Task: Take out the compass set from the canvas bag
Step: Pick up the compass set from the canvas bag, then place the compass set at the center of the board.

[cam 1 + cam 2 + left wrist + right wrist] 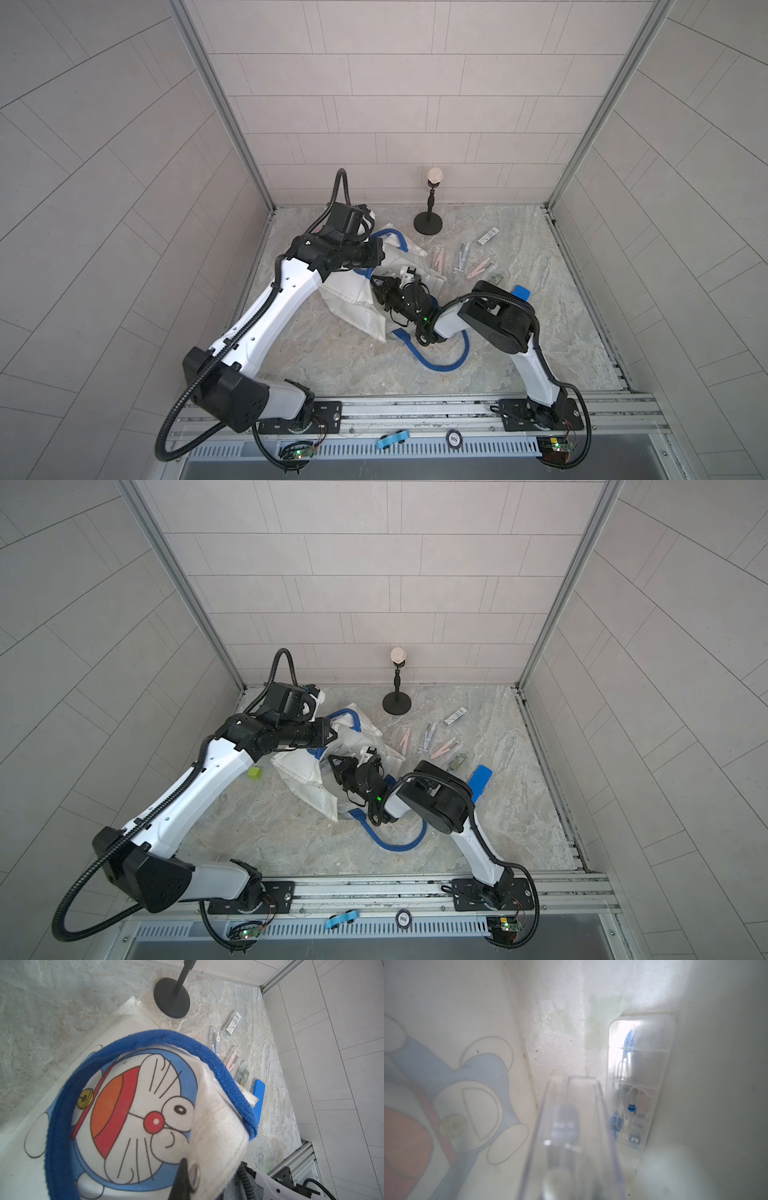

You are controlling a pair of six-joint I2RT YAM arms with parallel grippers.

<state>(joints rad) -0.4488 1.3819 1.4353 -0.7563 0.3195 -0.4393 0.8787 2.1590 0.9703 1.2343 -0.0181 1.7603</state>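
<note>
Near the desk's (332, 365) centre lies the white canvas bag (353, 293), crumpled. Left claw (379, 254) pinches its rim beside the metal snap (194, 1172), the rim raised off the desk. Right claw (377, 287) sits inside the bag at its 4 o'clock side, closed, apparently on a clear plastic case (571, 1126), though blur hides its fingers. One compass set (639, 1084) rests deeper inside against the fabric. More stationery cases (469, 259) lie on the desk at 2 o'clock from the bag.
</note>
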